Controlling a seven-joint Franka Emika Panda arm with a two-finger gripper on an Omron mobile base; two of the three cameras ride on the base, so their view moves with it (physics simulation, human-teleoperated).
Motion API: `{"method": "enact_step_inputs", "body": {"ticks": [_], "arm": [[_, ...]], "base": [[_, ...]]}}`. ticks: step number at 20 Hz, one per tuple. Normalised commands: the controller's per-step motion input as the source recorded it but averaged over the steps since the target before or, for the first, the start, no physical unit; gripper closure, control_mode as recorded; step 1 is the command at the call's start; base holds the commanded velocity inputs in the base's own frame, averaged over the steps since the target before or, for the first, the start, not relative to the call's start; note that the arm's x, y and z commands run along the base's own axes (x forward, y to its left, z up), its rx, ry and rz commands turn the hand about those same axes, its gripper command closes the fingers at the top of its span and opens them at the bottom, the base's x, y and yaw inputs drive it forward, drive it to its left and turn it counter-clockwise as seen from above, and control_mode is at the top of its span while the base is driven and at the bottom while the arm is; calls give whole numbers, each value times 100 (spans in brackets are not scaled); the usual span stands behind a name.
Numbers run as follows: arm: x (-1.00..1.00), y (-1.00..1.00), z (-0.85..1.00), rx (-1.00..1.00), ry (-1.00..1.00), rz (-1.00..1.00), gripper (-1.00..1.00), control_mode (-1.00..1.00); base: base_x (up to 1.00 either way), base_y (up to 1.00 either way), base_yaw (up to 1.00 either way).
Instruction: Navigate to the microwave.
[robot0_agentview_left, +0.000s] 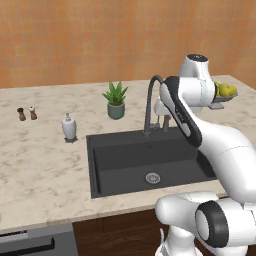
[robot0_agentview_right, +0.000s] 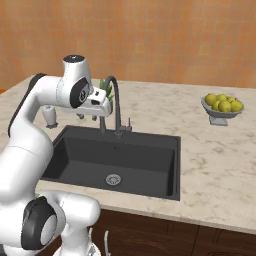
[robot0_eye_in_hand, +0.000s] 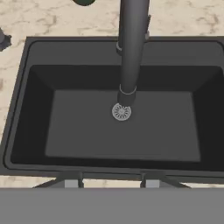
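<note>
Black composite sink (robot0_agentview_left: 97, 165) and its dark gooseneck faucet (robot0_agentview_right: 116, 102) sat mid-frame before my base, so I judged the drive barely begun. No microwave lay ahead of me. The gripper's (robot0_eye_in_hand: 109, 183) tips stood apart at bottom, holding nothing.

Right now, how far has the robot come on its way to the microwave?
Nothing looks done: the base faces the dark sink in the marble counter, with the faucet, plant and fruit bowl around it. The arm hangs over the basin. What is left is the drive to the microwave.
</note>
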Motion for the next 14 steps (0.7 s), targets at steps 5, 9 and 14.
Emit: {"method": "enact_step_inputs", "body": {"ticks": [5,9,14], "arm": [[-50,-11,-7,0,0,0,-100,-100],[-69,-8,-18,0,0,0,-100,-100],[-40,0,-31,-2,0,0,-100,-100]], "base": [[0,0,0],[0,0,0],[0,0,0]]}}
